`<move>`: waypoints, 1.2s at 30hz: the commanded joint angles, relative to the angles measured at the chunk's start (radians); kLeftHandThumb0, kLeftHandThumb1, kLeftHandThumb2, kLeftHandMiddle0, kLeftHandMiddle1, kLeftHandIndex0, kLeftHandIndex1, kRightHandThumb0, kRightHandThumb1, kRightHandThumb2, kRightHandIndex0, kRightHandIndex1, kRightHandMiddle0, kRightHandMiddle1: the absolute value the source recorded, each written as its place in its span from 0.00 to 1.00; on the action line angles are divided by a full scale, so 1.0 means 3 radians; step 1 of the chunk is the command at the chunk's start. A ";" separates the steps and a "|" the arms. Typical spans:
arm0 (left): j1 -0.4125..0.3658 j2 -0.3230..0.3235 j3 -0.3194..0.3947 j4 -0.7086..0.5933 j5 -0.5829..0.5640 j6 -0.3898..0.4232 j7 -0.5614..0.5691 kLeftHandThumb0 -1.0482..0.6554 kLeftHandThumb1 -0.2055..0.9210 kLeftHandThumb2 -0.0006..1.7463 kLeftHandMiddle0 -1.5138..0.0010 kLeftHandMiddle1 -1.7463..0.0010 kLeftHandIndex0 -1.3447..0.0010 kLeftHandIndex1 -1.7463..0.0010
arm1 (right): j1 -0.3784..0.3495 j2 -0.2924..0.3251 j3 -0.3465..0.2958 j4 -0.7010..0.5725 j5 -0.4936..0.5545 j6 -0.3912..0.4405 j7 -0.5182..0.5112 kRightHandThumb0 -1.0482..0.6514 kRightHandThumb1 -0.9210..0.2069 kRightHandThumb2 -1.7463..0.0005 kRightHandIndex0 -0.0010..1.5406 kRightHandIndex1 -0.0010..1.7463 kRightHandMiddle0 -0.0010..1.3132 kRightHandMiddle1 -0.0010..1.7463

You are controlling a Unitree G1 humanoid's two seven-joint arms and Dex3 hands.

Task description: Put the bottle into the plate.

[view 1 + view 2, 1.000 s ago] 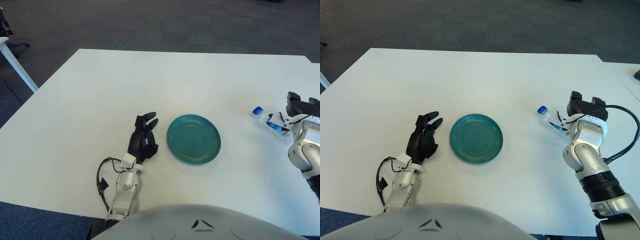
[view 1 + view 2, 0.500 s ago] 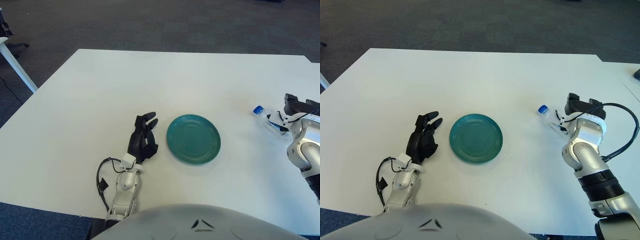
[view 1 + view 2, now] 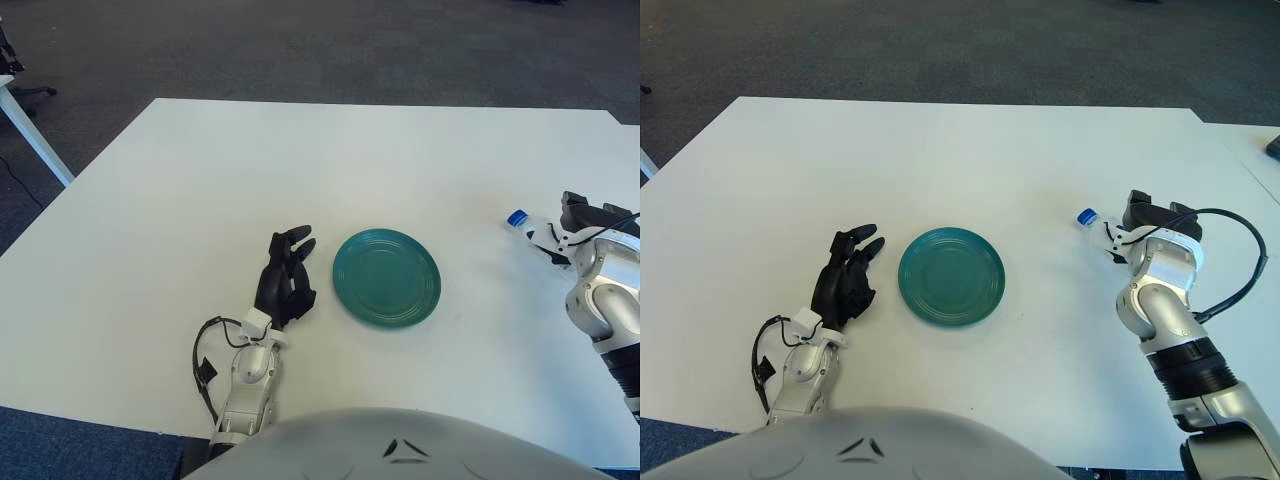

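Note:
A clear plastic bottle [image 3: 1088, 219] with a blue cap lies on its side on the white table [image 3: 940, 160], at the right. My right hand [image 3: 1152, 214] is over the bottle's body and hides most of it; only the cap and neck show, pointing left. A round teal plate [image 3: 952, 276] sits flat in the middle of the table with nothing on it, well to the left of the bottle. My left hand [image 3: 845, 280] shows just left of the plate, black fingers stretched forward and holding nothing.
A black cable [image 3: 1240, 270] loops out from my right forearm. A second white table [image 3: 1260, 150] adjoins at the far right. Dark carpet lies beyond the table's far edge, and a white table leg [image 3: 35, 135] stands at the far left.
My right hand has shifted left and slightly back over the bottle, now covering its blue label. The bottle, the plate and my left hand have stayed in place.

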 commanded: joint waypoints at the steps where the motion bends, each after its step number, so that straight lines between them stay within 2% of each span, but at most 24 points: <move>1: 0.0122 0.0009 -0.0019 0.0052 0.0025 0.0144 0.0020 0.28 1.00 0.51 0.77 0.73 1.00 0.39 | -0.0088 0.0084 0.0014 0.0080 0.0006 -0.0019 -0.0083 0.00 0.00 0.47 0.00 0.00 0.00 0.00; 6: 0.0154 0.0012 -0.0035 0.0005 0.0029 0.0161 0.0022 0.28 1.00 0.51 0.77 0.73 1.00 0.39 | -0.0171 0.0212 0.0065 0.0233 0.0015 -0.0047 -0.0190 0.00 0.00 0.47 0.00 0.00 0.00 0.00; 22: 0.0303 0.0049 -0.0066 -0.0262 0.0014 0.0268 0.0000 0.28 1.00 0.51 0.77 0.73 1.00 0.39 | -0.0238 0.0351 0.0099 0.0285 0.0005 -0.0043 -0.0261 0.00 0.00 0.48 0.00 0.00 0.00 0.00; 36: 0.0406 0.0156 -0.0002 -0.0514 -0.0095 0.0401 -0.0085 0.28 1.00 0.51 0.77 0.73 1.00 0.39 | -0.0114 0.0492 0.0154 0.0213 -0.0041 0.0113 -0.0295 0.00 0.00 0.48 0.00 0.00 0.00 0.00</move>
